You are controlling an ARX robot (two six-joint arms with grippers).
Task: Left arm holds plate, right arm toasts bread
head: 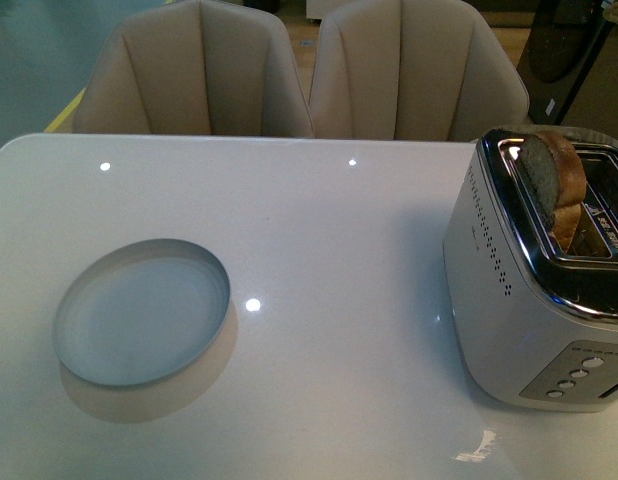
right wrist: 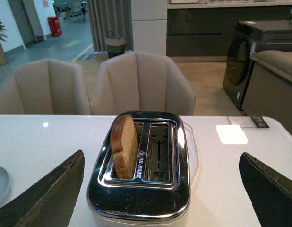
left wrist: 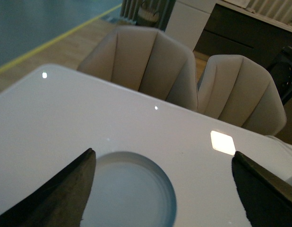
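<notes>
The pale blue-grey plate lies empty on the white table at the left. In the left wrist view the plate sits below and between my open left gripper, nearer one finger, apart from both. The bread stands upright, sticking half out of a slot of the silver toaster at the right. In the right wrist view the bread is in one slot and the other slot is empty. My right gripper is open and empty, held above the toaster. Neither arm shows in the front view.
Two beige chairs stand at the table's far edge. The toaster has several buttons on its front end. A washing machine and cabinets stand beyond the table in the right wrist view.
</notes>
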